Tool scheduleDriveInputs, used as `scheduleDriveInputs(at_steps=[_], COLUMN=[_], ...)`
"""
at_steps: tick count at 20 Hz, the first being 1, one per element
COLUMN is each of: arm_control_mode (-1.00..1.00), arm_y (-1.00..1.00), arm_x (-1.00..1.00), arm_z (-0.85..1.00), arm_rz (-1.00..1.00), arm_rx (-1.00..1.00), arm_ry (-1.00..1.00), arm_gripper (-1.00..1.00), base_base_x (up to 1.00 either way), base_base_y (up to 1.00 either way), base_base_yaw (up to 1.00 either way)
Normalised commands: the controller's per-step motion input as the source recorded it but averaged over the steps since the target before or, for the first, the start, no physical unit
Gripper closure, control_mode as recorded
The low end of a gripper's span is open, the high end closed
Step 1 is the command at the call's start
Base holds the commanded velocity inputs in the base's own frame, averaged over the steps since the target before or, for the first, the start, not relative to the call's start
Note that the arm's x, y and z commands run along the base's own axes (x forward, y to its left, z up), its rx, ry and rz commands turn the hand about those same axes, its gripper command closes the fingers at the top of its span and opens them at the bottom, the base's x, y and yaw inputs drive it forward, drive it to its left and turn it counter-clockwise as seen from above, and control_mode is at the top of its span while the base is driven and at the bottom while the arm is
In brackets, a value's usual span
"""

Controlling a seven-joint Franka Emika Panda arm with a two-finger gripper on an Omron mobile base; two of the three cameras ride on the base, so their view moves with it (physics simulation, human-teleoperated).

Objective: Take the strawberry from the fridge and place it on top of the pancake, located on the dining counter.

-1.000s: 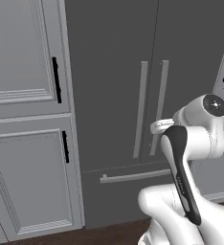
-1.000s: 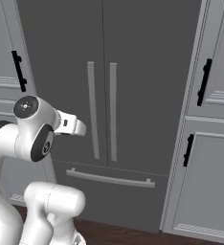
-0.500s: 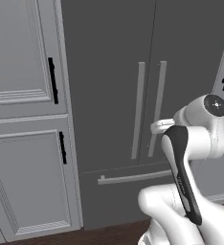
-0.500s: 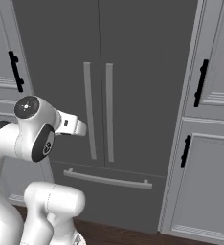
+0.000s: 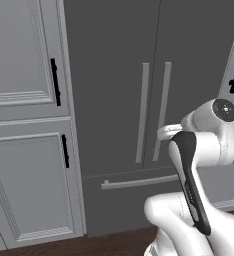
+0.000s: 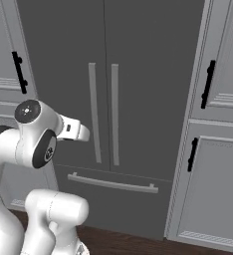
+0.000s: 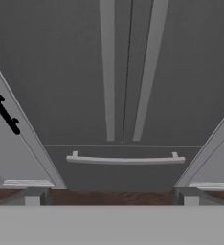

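The fridge point(image 5: 119, 100) was seen fully shut, so whatever's inside stayed hidden. The gripper point(image 7: 111, 196) was spread wide with nothing held, 2 fingertips point(image 7: 33, 196) barely poking in.

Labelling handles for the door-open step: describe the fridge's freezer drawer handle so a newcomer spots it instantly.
Find the tall dark grey fridge between the pale panelled cabinets. Below its double doors sits the drawer handle. It is the only horizontal pale bar; the door handles are vertical, and the cabinet handles are black.

The white arm point(image 5: 201, 165) is folded upright, forearm reaching forward, its jaws spread wide and empty.
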Motion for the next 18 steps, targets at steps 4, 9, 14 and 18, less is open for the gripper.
scheduleDriveInputs(at_steps=[4,9,14,18], arm_control_mode=[-1.00,-1.00,-1.00,-1.00], arm_y=[-0.05,-0.30,-0.34,-0.33], arm_x=[0.00,0.63,0.99,0.93], arm_z=[0.00,0.00,0.00,-0.05], arm_rz=[0.00,0.00,0.00,0.00], arm_rx=[0.00,0.00,0.00,0.00], arm_ry=[0.00,0.05,0.03,0.01], arm_gripper=[-1.00,-1.00,-1.00,-1.00], base_base_x=[-0.04,0.00,0.00,0.00], base_base_y=[-0.12,0.00,0.00,0.00], base_base_yaw=[0.00,0.00,0.00,0.00])
